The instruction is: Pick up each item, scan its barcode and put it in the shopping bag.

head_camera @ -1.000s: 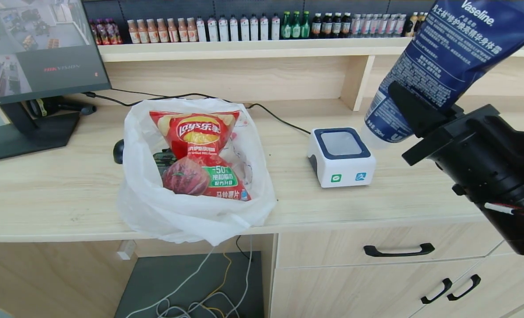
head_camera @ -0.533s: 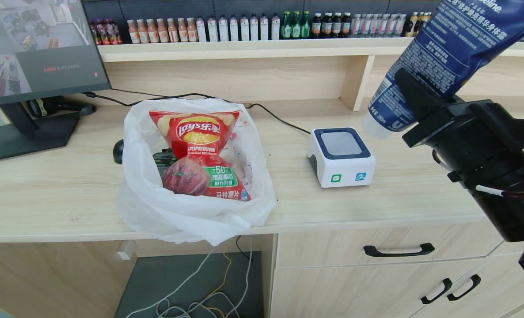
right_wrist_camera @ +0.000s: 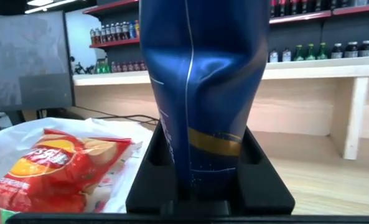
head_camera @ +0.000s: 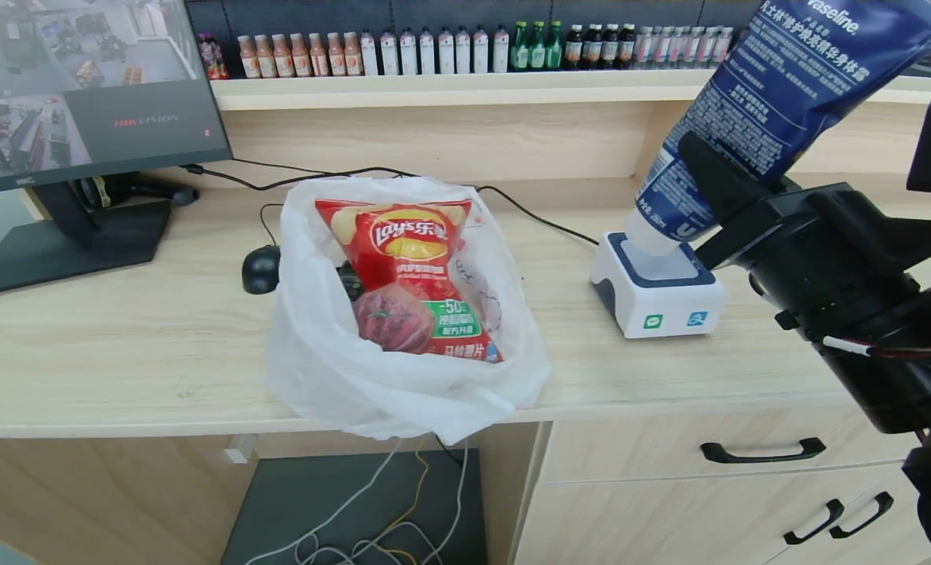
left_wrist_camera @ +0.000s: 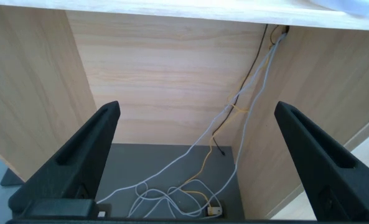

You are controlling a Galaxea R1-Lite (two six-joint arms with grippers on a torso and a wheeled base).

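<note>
The left gripper (left_wrist_camera: 196,107) hangs below the edge of the counter (head_camera: 120,345). Its two fingers are spread wide and nothing is between them. The left wrist view looks past them to loose cables (left_wrist_camera: 190,186) on the dark floor under the counter.

In the head view, a monitor (head_camera: 81,86) stands on the counter at the far left. Next comes a black mouse (head_camera: 261,269), just beside the white shopping bag (head_camera: 403,400). A red bag of chips (head_camera: 407,259) stands inside the shopping bag. To the right sits the white scanner (head_camera: 658,302).

The blue tube (head_camera: 756,110) is held tilted, with its white cap end over the scanner's window; whether they touch cannot be told. The right wrist view shows what the head view hides: both fingers of the right gripper (right_wrist_camera: 204,155) are pressed against the sides of the tube.
</note>
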